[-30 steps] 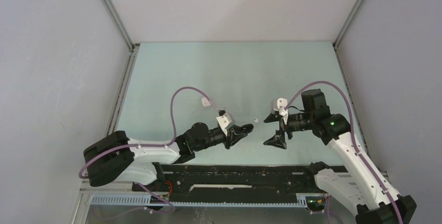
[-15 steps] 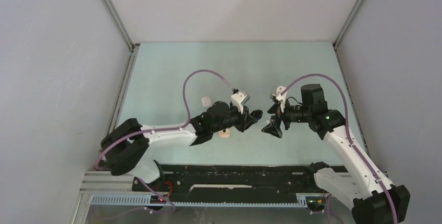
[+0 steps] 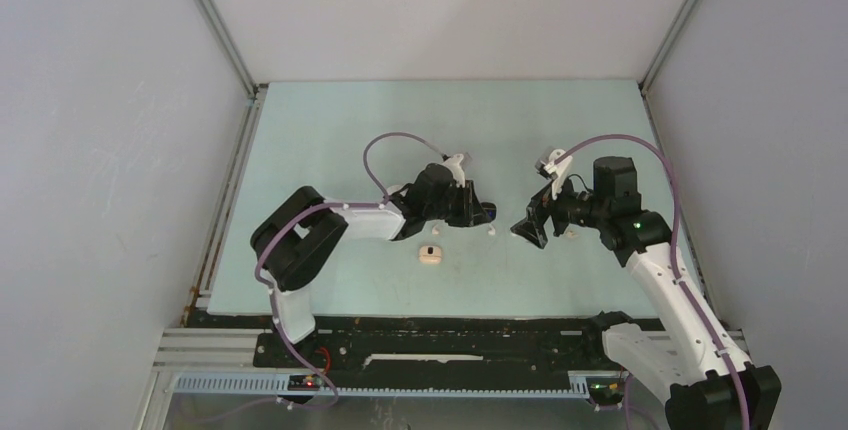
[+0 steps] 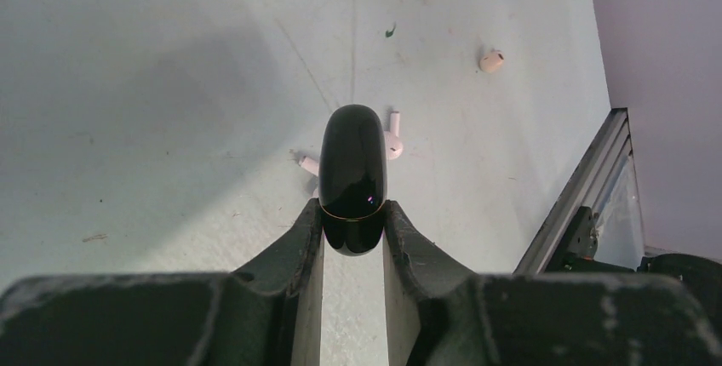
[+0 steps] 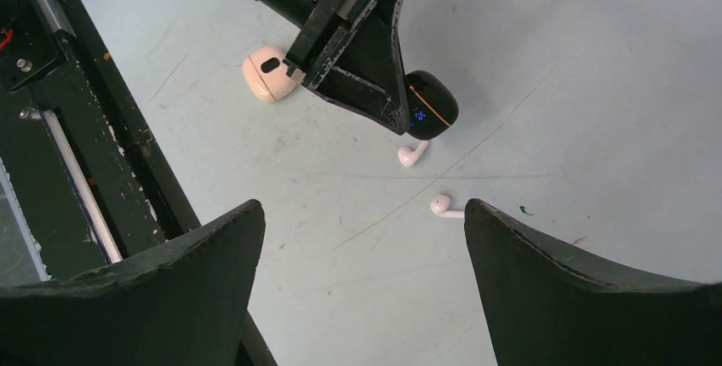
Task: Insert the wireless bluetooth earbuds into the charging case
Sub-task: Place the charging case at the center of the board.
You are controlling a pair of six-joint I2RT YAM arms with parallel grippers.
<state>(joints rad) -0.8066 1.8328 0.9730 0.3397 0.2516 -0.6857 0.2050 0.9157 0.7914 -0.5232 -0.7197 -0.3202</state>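
Observation:
My left gripper (image 4: 352, 213) is shut on a glossy black charging case (image 4: 352, 170), which sticks out past its fingertips just above the mat. Two whitish earbuds (image 4: 392, 142) (image 4: 308, 163) lie on the mat right under and beside the case. In the right wrist view the same case (image 5: 430, 106) shows a blue light, with the earbuds (image 5: 414, 154) (image 5: 444, 207) below it. My right gripper (image 5: 364, 208) stands wide open above the mat, facing the left one, with nothing between its fingers. From above, the left gripper (image 3: 482, 215) and right gripper (image 3: 527, 228) are close together.
A pinkish rounded case (image 3: 429, 254) lies on the mat near the left forearm, also in the right wrist view (image 5: 271, 74). A small whitish piece (image 3: 570, 231) sits by the right gripper. The black rail (image 5: 68, 170) runs along the table's near edge.
My left arm has swung away from the near edge, carrying the black case over the earbuds. The pinkish case it covered now lies in the open. The right gripper moved slightly farther back.

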